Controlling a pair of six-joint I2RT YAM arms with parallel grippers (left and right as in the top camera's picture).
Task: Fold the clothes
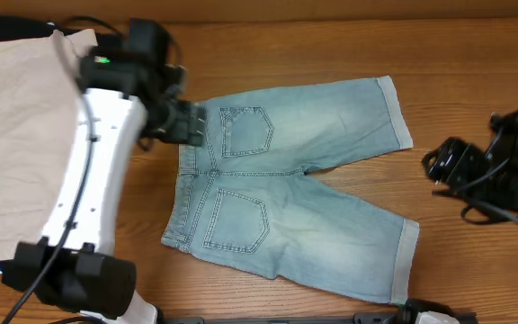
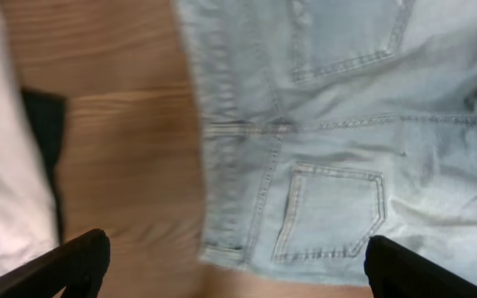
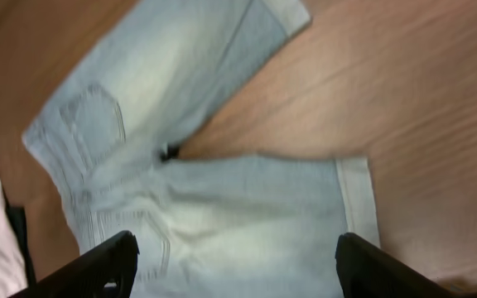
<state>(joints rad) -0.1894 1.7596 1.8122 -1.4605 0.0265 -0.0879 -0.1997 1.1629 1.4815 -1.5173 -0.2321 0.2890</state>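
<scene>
Evidently you had the denim shorts (image 1: 290,184) laid flat and unfolded, back pockets up, at the middle of the table (image 1: 475,72), waistband toward nine o'clock and both hemmed legs fanned toward three and four o'clock. That spread looked meant to make a leg-over-leg fold easy. Your left gripper (image 2: 230,265) hung over the waistband at about ten o'clock of the garment, fingers wide apart and empty, probably lined up to pinch that edge. Your right gripper (image 3: 234,265) hovered off the hems at three o'clock, well apart from the cloth, its fingers also spread with nothing between them. You had the beige shorts (image 1: 16,135) piled at nine o'clock, clear of the work.
</scene>
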